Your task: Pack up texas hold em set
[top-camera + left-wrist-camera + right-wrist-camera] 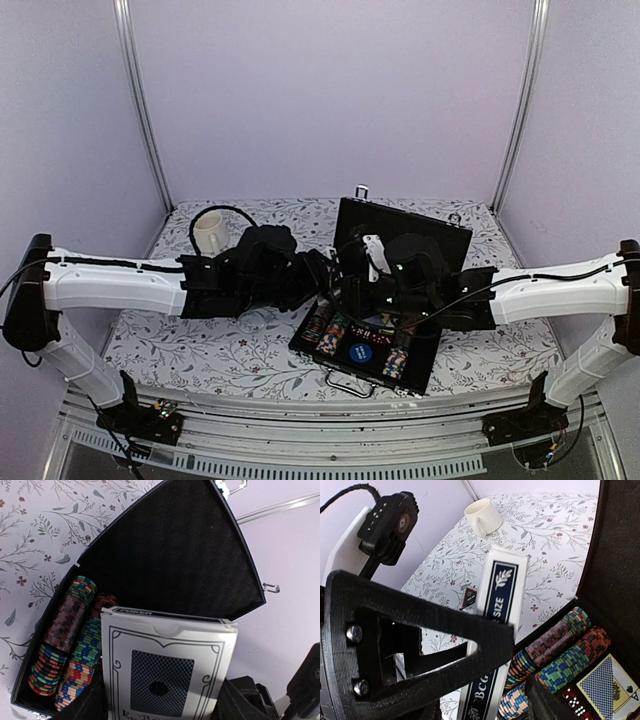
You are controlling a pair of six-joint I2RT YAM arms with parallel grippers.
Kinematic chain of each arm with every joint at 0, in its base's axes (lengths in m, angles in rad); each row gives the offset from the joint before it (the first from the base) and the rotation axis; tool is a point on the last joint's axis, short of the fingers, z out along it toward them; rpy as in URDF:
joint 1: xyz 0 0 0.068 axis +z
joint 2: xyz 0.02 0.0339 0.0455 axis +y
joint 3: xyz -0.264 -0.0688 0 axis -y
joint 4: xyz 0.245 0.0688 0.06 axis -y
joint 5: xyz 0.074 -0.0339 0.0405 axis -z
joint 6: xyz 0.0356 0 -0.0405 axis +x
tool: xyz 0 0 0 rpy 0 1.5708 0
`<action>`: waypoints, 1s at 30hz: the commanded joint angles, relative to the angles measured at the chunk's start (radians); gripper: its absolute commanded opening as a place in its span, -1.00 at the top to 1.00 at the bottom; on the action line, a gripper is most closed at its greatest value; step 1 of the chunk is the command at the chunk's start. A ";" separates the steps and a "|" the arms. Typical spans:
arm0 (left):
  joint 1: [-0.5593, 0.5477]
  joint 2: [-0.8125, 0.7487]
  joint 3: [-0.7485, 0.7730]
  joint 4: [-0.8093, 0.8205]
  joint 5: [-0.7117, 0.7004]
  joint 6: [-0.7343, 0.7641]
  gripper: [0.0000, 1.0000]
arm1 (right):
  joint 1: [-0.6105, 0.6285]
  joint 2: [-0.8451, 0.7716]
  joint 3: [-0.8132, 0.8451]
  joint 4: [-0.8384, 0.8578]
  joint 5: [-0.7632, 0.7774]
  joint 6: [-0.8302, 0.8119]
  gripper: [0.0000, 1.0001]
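A tall card box (499, 587), white with a dark blue side panel, stands upright in the middle of the view. Its middle is hidden behind the near finger (420, 630) of the right tool (519, 661). The far finger is at the bottom right, with a strip of chips showing between it and the box.

On the right, the black briefcase (620, 555) lies open and holds multicoloured chip rows (560, 645), red dice (572, 700) and a blue-backed deck (607, 682).

A cream mug (482, 516) sits far back on the flower-patterned worktop (545, 535). The other arm (390, 522) shows at the upper left.
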 commanded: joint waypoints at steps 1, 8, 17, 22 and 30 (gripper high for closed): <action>-0.023 -0.009 -0.011 0.072 -0.018 -0.017 -0.22 | 0.005 0.013 0.042 0.060 0.090 0.009 -0.04; -0.027 -0.001 -0.010 0.075 -0.015 -0.015 -0.22 | 0.006 0.016 0.048 0.079 0.108 0.006 0.39; -0.024 -0.071 -0.030 0.075 -0.040 0.131 -0.77 | 0.005 -0.041 0.026 0.066 0.130 0.005 0.94; 0.080 -0.167 0.008 -0.108 0.046 0.320 -0.94 | -0.054 -0.146 -0.040 -0.029 0.055 -0.072 0.95; 0.370 -0.178 0.141 -0.474 0.156 0.744 -0.94 | -0.244 -0.227 -0.090 -0.403 -0.361 -0.237 0.95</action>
